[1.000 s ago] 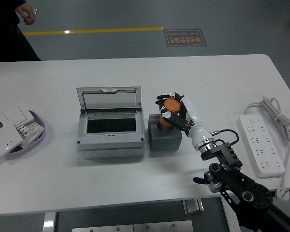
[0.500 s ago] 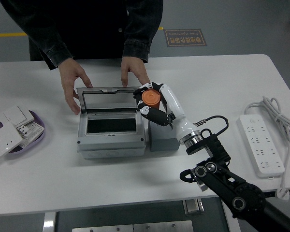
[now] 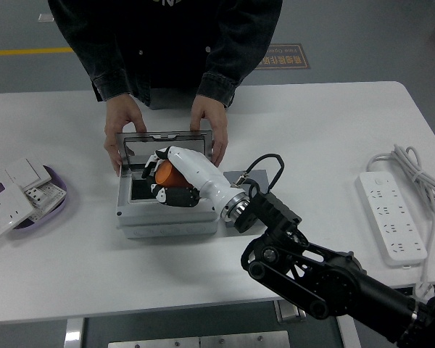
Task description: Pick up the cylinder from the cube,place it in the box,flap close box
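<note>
My right hand (image 3: pixel 175 176) has its fingers curled around the orange cylinder (image 3: pixel 164 172), holding it over the open box (image 3: pixel 167 210). I read its long axis as tilted, lying roughly left-right. A person's hands (image 3: pixel 122 130) grip the lid (image 3: pixel 165 138) at both sides.

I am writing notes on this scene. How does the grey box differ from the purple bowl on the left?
The grey box is rectangular with a hinged lid raised; the purple bowl is round and lidless. A person's hands hold the box, and the right hand lowers the orange cylinder into it; nothing touches the bowl, which holds white switch plates. Both rest on the white table.
</note>
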